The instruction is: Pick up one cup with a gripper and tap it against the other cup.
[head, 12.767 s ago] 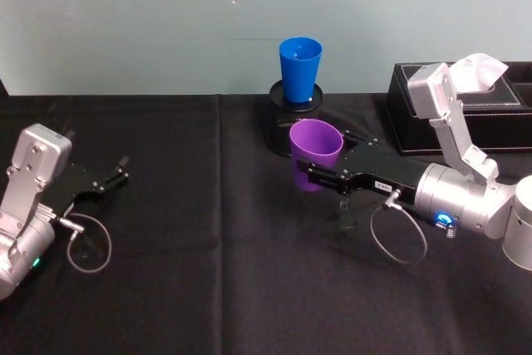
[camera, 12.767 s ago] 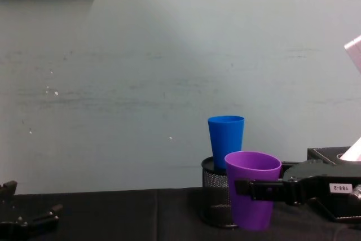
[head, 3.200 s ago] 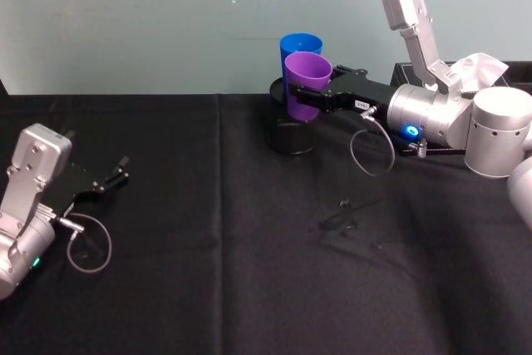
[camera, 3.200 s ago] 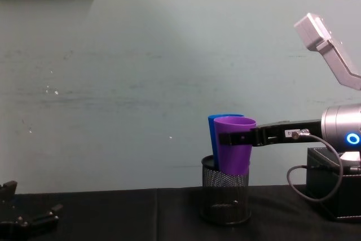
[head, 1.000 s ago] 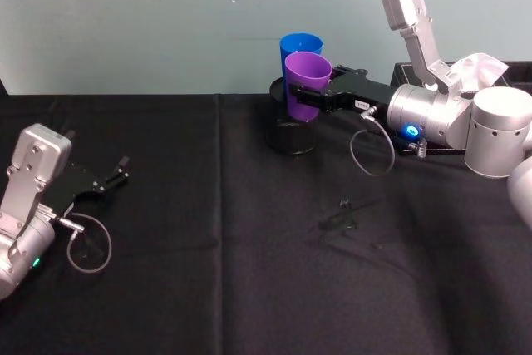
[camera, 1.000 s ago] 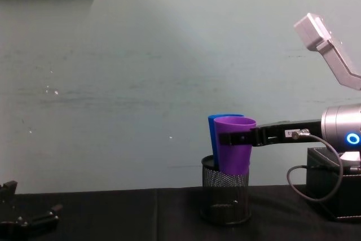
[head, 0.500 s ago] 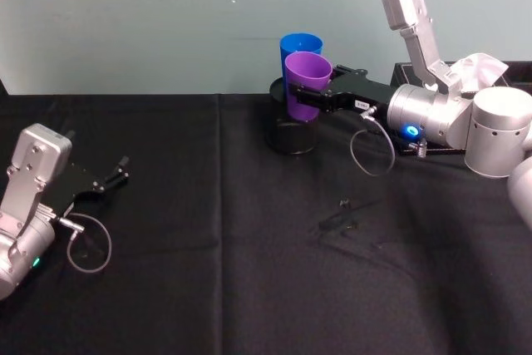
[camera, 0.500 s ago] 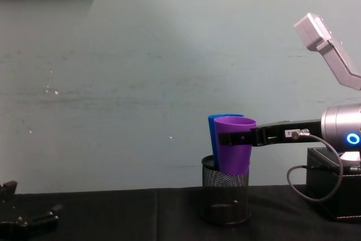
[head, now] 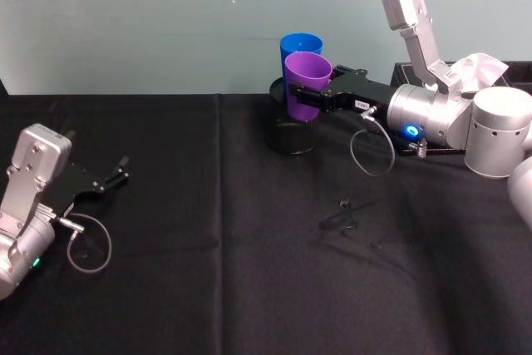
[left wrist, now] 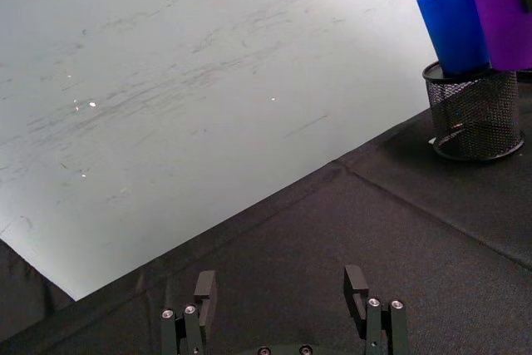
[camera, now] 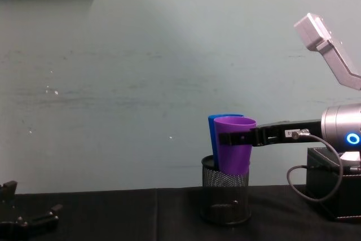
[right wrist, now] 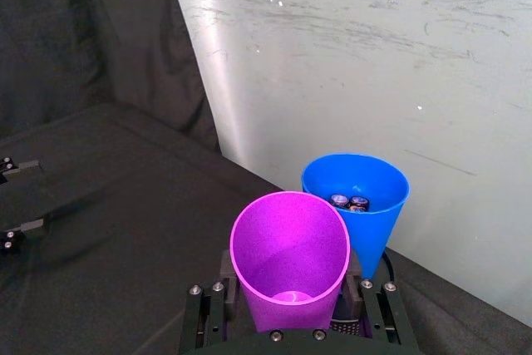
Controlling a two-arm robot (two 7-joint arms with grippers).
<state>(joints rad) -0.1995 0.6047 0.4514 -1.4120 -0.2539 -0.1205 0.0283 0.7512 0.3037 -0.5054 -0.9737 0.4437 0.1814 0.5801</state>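
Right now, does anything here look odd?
The blue cup sits on the black mesh pen holder, not on the table, and holds battery-like items. The right gripper holds the purple cup beside it. The left gripper lies open at the left.

Head high, chest low (purple cup in both)

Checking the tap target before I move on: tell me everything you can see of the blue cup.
The blue cup is a bright blue, smooth, tapered plastic tumbler. It stands upright, mouth up, with its base resting on the black mesh pen holder. Small dark items lie at its bottom. The purple cup, held by the right pincer, hangs close against its near side; whether they touch cannot be told.
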